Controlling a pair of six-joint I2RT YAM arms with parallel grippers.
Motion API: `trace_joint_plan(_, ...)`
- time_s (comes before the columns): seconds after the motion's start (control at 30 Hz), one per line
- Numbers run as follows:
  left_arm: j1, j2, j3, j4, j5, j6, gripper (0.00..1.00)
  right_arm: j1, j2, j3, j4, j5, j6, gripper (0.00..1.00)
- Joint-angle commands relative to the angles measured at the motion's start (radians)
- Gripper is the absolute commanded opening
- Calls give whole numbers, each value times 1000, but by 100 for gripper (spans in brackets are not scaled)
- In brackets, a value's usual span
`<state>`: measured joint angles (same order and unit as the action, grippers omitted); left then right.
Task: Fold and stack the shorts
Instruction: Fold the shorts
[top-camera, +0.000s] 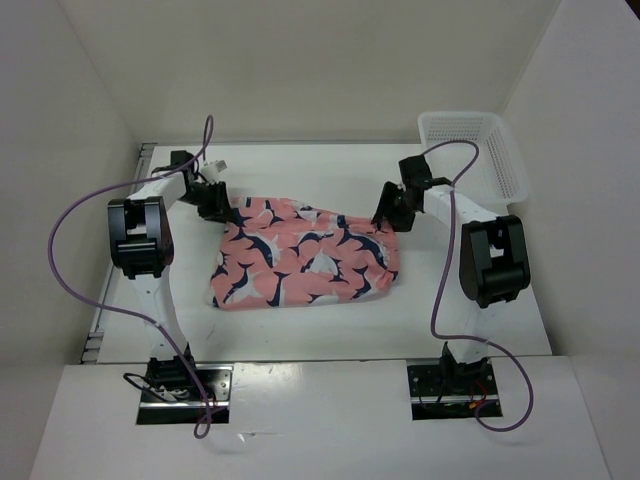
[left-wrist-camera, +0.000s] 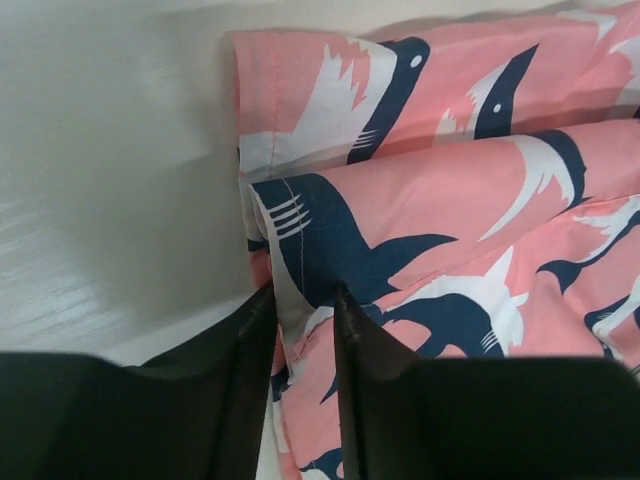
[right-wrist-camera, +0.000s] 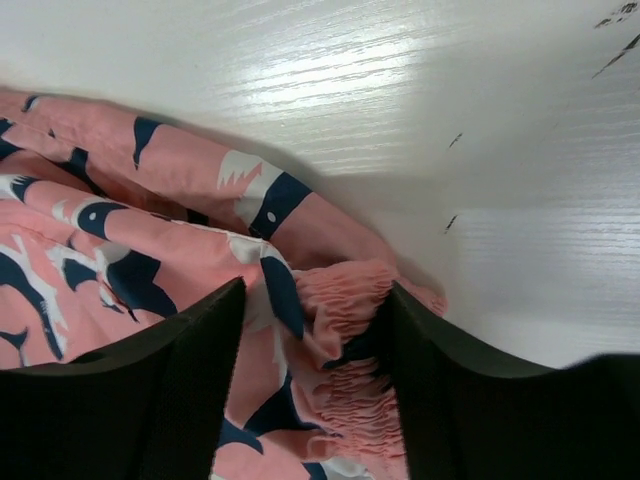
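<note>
Shorts (top-camera: 305, 255) lie spread out, well apart from the basket (top-camera: 455, 117). Left gripper (left-wrist-camera: 303, 295): jaws nearly together around the hem farthest from the basket; cannot tell if clamped. Right gripper (right-wrist-camera: 315, 290): jaws apart, straddling the waistband nearest it. Probably taking both corners to fold.

- The shorts (top-camera: 305, 255): soft thin cloth, matt, smooth where flat; the waistband is gathered into tight ribbed puckers and the hem is stitched.
- The table (top-camera: 300, 335): white, faint wood-like grain, dull sheen, a few dark scuffs.
- The basket (top-camera: 480, 150): white plastic mesh, slightly glossy.
- The left hand (left-wrist-camera: 303, 300) and right hand (right-wrist-camera: 315, 300): black, matt, finely grained.
- The cables (top-camera: 52, 240): smooth purple sheathing.
</note>
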<state>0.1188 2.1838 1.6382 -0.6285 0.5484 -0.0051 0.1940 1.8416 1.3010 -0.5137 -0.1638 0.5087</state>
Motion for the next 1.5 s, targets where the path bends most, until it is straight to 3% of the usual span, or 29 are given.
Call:
trace_joint_plan(0.0,-5,-1,32,12,42,5,32,7,-50,-2,50,-11,4,60)
trace_joint_plan(0.07,-5,-1,43,3,51,5,21,7,-50,-11,50,-2,4,50)
trace_joint_plan(0.2,-5,-53,52,-7,62,5,3,-2,-73,-11,41,7,4,15)
trace_joint_plan(0.3,-5,-116,52,-16,71,5,0,-11,-96,-22,32,7,4,0)
trace_joint_plan(0.5,-5,-239,52,-48,71,5,0,-42,-128,-72,43,17,4,0)
trace_joint_plan(0.67,-5,-280,147,-59,174,5,0,-51,-107,-82,52,17,-6,0)
trace_joint_plan(0.87,-16,-106,293,-8,107,5,2,-70,-61,-51,70,17,-16,0)
trace_joint_plan(0.9,-16,-54,304,-8,84,5,2,-70,-61,-36,70,17,-16,5)
trace_joint_plan(1.0,-16,37,327,-8,65,5,10,-79,-61,-17,101,17,-25,35)
trace_joint_plan(1.13,-16,126,382,29,29,5,37,-88,-61,17,104,17,-47,60)
trace_joint_plan(1.2,-25,148,406,20,19,5,44,-88,-96,29,86,56,-47,69)
trace_joint_plan(1.37,-16,76,327,52,-16,5,60,-88,-309,-129,-14,175,85,72)
trace_joint_plan(1.47,-16,-14,258,91,-48,5,67,-88,-387,-317,-34,46,191,71)
